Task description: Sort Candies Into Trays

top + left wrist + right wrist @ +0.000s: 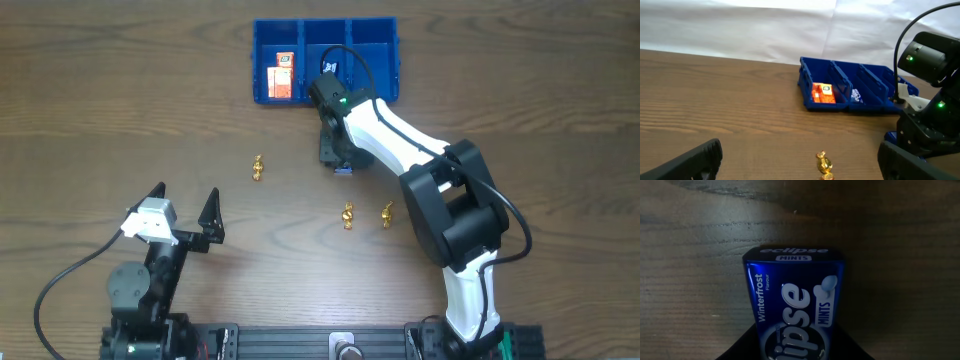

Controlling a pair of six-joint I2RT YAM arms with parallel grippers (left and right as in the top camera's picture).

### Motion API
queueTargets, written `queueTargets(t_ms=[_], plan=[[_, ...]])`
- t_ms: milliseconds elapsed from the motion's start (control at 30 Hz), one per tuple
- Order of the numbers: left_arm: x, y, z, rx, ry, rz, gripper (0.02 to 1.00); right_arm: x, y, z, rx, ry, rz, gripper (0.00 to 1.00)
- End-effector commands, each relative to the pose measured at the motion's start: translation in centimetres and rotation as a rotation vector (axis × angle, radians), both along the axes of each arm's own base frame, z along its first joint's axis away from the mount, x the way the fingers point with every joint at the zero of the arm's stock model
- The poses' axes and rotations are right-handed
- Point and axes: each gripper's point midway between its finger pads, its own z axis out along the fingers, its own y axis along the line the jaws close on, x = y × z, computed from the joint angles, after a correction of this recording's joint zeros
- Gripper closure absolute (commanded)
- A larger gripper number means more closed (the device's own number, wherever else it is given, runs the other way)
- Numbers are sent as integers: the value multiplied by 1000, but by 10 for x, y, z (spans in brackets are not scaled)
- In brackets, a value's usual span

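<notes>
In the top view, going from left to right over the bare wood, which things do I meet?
First the left gripper, single gold candy, left candy of the gold pair, right candy of the pair. The mint tin in the right gripper is farther back than the pair, so omitted.

Brown wooden table (pixel 120 110) is seen. Blue tray (pixel 300 24) is placed at far side, near middle. Three candies are laid on bare wood: lone gold candy (pixel 258 168) left of centre, middle gold candy (pixel 348 215) and right gold candy (pixel 387 213) close together, nearer to arm bases.

The tray (pixel 300 24) is blue, its packet (pixel 282 78) orange, perhaps green-spotted; candies (pixel 259 168) gold, mint tin (pixel 792 310) dark blue.
</notes>
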Motion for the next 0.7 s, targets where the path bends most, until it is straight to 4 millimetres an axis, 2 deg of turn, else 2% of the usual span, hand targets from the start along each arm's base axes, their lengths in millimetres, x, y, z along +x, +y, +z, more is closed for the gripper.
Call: queueTargets(t_ms=[33, 67, 100, 167, 267, 333, 400, 467, 600, 700], plan=[[-1, -2, -16, 10, 42, -16, 20, 4, 19, 47, 21, -99, 38, 663], [-1, -2, -16, 10, 42, -16, 20, 6, 24, 67, 26, -131, 46, 665], [-1, -2, -16, 10, 42, -16, 23, 12, 30, 103, 20, -170, 56, 673], [-1, -2, -16, 10, 42, -16, 23, 27, 31, 152, -8, -249, 51, 715], [-1, -2, -16, 10, 42, -16, 20, 56, 31, 203, -9, -374, 22, 766], [-1, -2, -16, 10, 42, -16, 20, 85, 34, 226, 14, -461, 38, 768], [-1, -2, -16, 10, 42, -16, 20, 115, 37, 229, 30, -529, 54, 766], [-1, -2, -16, 10, 42, -16, 20, 141, 36, 211, 35, -555, 43, 766], [-1, -2, -16, 10, 42, -16, 20, 172, 37, 161, 53, -526, 23, 763], [-1, -2, -16, 10, 42, -16, 20, 177, 37, 142, 43, -509, 20, 761]])
